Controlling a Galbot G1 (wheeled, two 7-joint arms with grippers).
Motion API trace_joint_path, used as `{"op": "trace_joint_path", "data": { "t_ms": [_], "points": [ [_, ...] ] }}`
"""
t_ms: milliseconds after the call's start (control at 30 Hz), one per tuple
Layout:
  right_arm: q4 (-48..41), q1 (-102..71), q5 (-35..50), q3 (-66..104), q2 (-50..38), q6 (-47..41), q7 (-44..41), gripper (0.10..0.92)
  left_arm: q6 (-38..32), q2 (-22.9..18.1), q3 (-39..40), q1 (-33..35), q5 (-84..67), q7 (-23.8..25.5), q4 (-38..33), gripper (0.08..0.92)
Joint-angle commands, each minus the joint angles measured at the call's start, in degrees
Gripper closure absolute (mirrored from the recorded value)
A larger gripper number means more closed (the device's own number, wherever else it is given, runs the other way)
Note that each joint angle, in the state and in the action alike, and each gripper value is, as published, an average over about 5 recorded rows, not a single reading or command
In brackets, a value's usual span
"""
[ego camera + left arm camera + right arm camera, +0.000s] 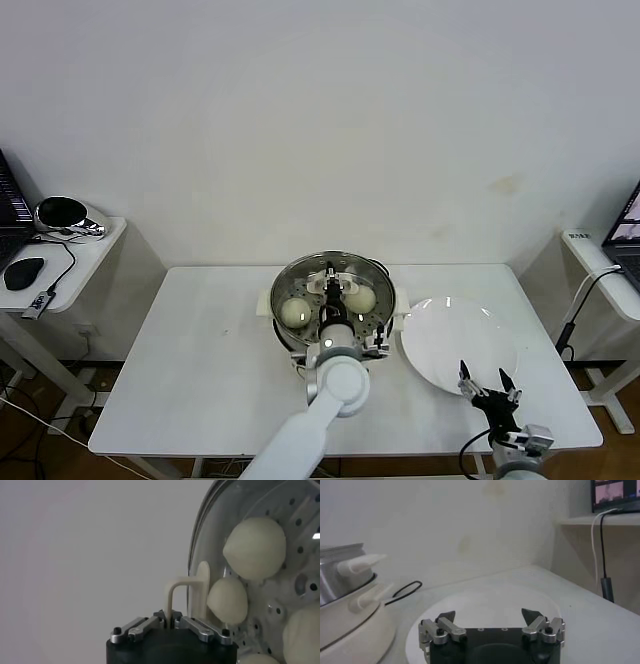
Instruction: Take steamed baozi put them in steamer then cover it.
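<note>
The steamer (380,272) stands mid-table on its white base (350,625). The clear glass cover (200,535) lies over it, and several cream-white baozi (255,547) show through the glass on the perforated tray; two of these baozi (295,312) are visible in the head view. My left gripper (171,621) reaches in over the pot from the near side, its jaws shut on the cover's cream handle (186,586). My right gripper (487,380) hovers open over the near edge of the white plate (455,335), nothing between its fingers.
The plate (485,597) lies bare just right of the steamer. A black cable (405,591) runs from the steamer base. Small side tables stand on both sides: the left one (70,255) carries a mouse and a silver object, the right one (600,265) a laptop.
</note>
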Motion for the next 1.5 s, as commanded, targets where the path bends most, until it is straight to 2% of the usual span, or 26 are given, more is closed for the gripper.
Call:
{"op": "trace_joint_path", "data": {
  "t_ms": [33, 367, 500, 600, 867, 1067, 1133, 1333, 1500],
  "points": [
    [0.08, 0.03, -0.12, -0.05, 0.14, 0.05, 0.01, 0.203, 2.37, 0.38, 0.26, 0.40, 0.09, 0.75, -2.01, 0.606],
    [-0.09, 0.19, -0.21, 0.04, 0.42, 0.03, 0.00, 0.203, 2.42, 2.02, 0.70, 3.06, -0.64, 2.25, -8.67, 0.304],
    [-0.10, 0.20, -0.20, 0.09, 0.35, 0.00, 0.00, 0.203, 2.42, 2.38, 0.72, 4.07, -0.86, 2.19, -10.57, 0.208],
    [-0.15, 0.20, -0.21, 0.10, 0.35, -0.01, -0.01, 0.203, 2.42, 2.60, 0.78, 4.50, -1.49, 2.46, -12.19, 0.181],
    [0.06, 0.00, -0.26, 0.03, 0.39, 0.05, -0.27, 0.203, 2.39, 4.55, 0.86, 7.25, -3.74, 2.60, -18.50, 0.177],
    [0.00, -0.24, -1.63, -0.27, 0.23, 1.06, -0.68, 0.203, 0.25, 7.41, -4.44, 11.31, -12.04, -3.84, -23.39, 0.177],
    [0.15, -0.62, -2.84, -0.37, 0.21, 1.77, -0.99, 0.203, -3.31, 8.71, -7.77, 13.23, -19.61, -8.14, -25.90, 0.177],
    [3.57, -4.10, -7.15, -2.44, -0.69, 3.79, -4.03, 0.203, -18.67, 12.39, -19.49, 19.16, -54.66, -22.89, -30.69, 0.177],
    [5.76, -6.03, -10.95, -4.95, -1.05, 6.35, -5.48, 0.203, -26.48, 11.67, -32.18, 25.77, -72.59, -26.54, -35.23, 0.177]
  ]
}}
